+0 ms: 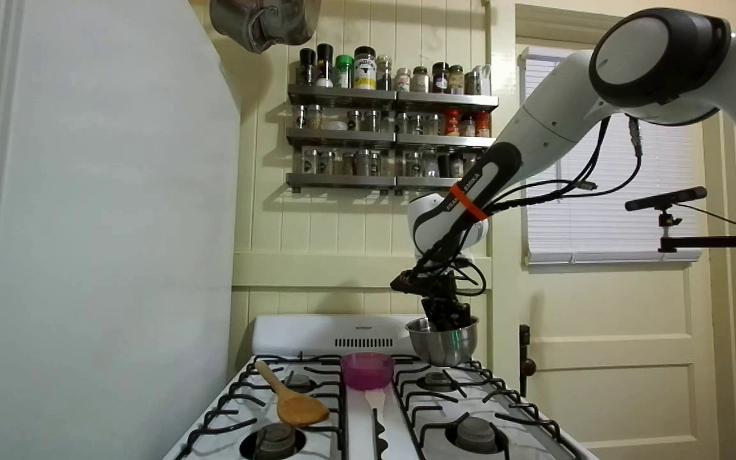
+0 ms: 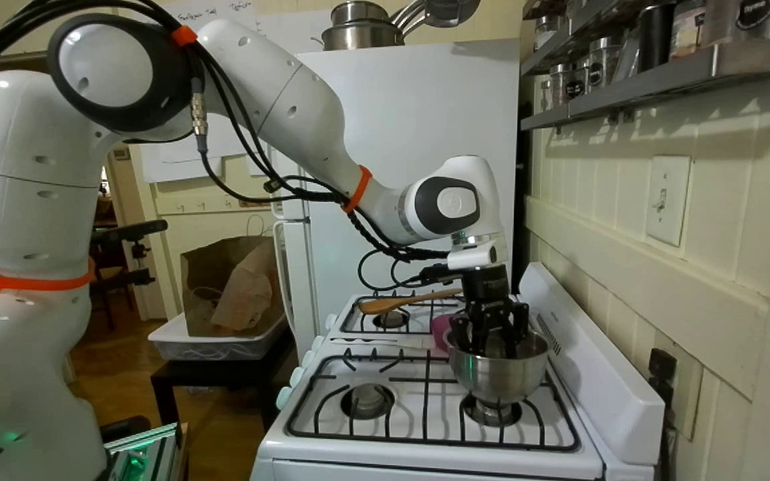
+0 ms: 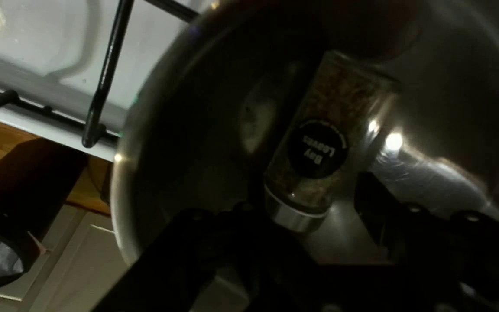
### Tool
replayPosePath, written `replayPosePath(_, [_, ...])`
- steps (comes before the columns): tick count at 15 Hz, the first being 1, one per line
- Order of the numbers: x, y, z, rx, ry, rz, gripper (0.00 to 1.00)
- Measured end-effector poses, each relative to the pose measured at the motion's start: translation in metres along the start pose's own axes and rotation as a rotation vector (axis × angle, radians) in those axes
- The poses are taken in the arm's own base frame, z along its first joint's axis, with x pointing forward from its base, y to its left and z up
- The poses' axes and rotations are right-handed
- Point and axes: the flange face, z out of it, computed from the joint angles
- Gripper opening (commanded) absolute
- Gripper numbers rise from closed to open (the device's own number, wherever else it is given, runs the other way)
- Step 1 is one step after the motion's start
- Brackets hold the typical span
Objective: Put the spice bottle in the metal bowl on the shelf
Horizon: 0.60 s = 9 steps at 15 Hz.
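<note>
The spice bottle (image 3: 340, 99), a clear jar with a silver lid and a black "Bay Leaves" label, lies tilted inside the metal bowl (image 3: 124, 195) in the wrist view. The bowl stands over the far right burner in both exterior views (image 1: 443, 348) (image 2: 498, 381). My gripper (image 3: 310, 193) points down into the bowl, also in both exterior views (image 1: 448, 316) (image 2: 492, 344). Its fingers are apart, on both sides of the lid end; the lid is close to one finger, with a gap to the other. The shelf (image 1: 342, 97) hangs on the wall above, lined with jars.
A pink cup (image 1: 368, 372) stands left of the bowl on the stove's middle strip. A spatula (image 1: 375, 409) lies in front of it. A wooden spoon (image 1: 301, 409) lies on the left grates. The stove's backguard (image 2: 592, 374) rises close behind the bowl.
</note>
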Motion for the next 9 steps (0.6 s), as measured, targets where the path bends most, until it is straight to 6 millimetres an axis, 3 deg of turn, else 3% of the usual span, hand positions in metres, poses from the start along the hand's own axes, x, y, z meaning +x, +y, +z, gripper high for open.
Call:
replayPosePath(1, [-0.0013, 0.0001, 0.0014, -0.002, 0.0, -0.003, 0.53])
replayPosePath(3, [-0.0041, 0.0002, 0.0028, -0.005, 0.0, -0.008, 0.64])
replayPosePath(5, [-0.0066, 0.0001, 0.0033, -0.004, 0.0, -0.017, 0.63])
replayPosePath(6, [-0.0075, -0.0001, 0.0035, -0.002, -0.001, -0.024, 0.68])
replayPosePath(9, [-0.009, -0.0008, 0.0072, 0.001, -0.002, -0.036, 0.66])
